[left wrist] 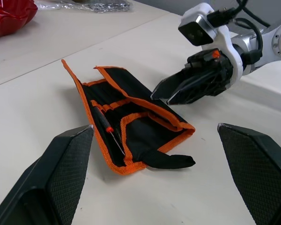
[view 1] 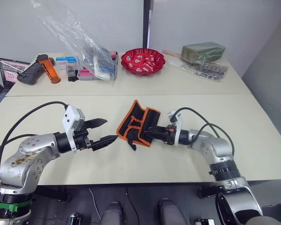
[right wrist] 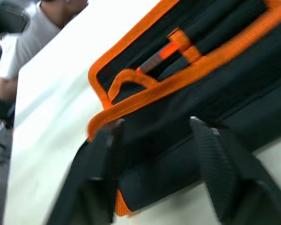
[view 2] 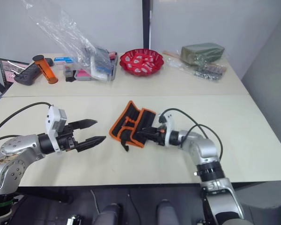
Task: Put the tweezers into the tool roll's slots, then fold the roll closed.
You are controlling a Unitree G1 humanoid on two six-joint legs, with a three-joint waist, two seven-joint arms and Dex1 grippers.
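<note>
At the centre of the frame, a black tool roll (view 1: 137, 123) with orange edging lies partly folded on the pale worktop (view 1: 253, 140). The right gripper (view 1: 152, 132) is closing its fingers on the roll's right flap, apparently to fold it closed. The slim black-and-red tweezers sit tucked in the slots (left wrist: 113, 105) inside. Left of centre, the left gripper (view 1: 103, 131) hovers beside the roll, fingers apart, seemingly ready to help.

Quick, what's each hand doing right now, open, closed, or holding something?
Left hand: open, holding nothing, beside the tool roll.
Right hand: at the roll's edge, fingers either side of the fabric; whether it is gripping cannot be told.
</note>
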